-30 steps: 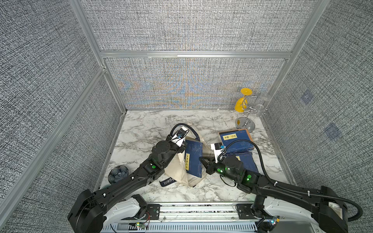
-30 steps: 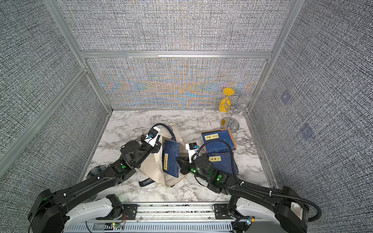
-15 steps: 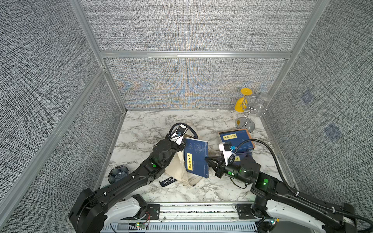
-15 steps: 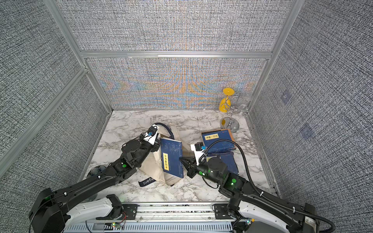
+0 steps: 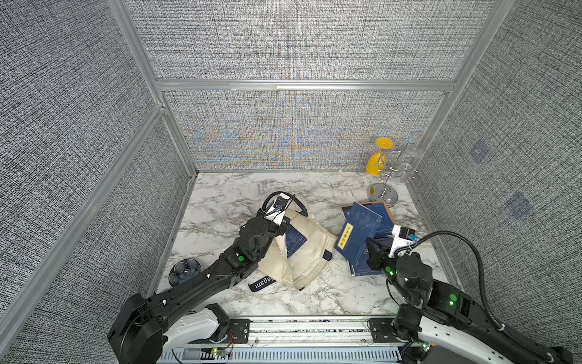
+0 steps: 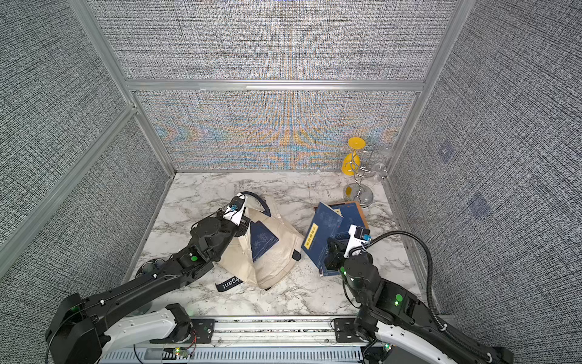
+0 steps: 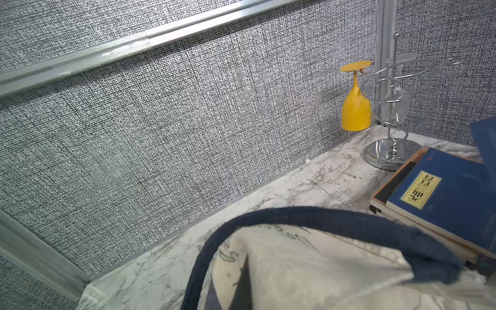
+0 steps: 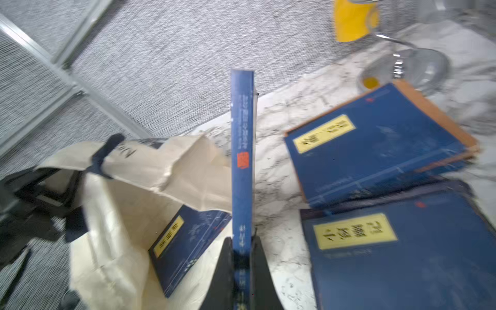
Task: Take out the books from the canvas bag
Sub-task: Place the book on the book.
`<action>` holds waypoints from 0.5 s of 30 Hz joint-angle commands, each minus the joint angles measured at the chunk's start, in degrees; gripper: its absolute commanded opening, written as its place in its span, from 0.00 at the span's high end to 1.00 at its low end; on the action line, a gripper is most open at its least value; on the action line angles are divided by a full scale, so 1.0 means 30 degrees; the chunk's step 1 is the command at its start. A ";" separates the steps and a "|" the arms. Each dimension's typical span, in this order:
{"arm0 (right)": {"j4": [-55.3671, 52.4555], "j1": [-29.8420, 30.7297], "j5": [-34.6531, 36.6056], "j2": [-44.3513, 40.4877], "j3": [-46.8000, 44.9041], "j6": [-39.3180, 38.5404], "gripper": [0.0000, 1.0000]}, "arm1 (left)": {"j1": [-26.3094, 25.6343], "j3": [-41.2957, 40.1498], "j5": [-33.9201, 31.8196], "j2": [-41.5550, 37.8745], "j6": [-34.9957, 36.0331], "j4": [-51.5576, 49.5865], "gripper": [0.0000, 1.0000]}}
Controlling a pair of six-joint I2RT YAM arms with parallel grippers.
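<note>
Since a second ago, your right gripper [image 8: 243, 241] has carried the held book [image 8: 242, 161] clear of the canvas bag [image 5: 310, 255], across to the stacked books [image 8: 375, 150] just beside it. Its jaws are clamped on the book's edge, and the book stands upright between them. Your left gripper [image 5: 278, 221] stays pinched on the bag's rim, and a remaining book [image 8: 185, 241] lies inside below it. You're mid-transfer, I judge. Next, lower the book flat onto the stack and release, then go back in.
</note>
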 commanded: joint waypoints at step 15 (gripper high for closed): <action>-0.7154 -0.0098 0.5120 0.1347 -0.2520 1.5250 1.00 | 0.0036 0.0173 0.0300 0.0017 -0.0281 0.0474 1.00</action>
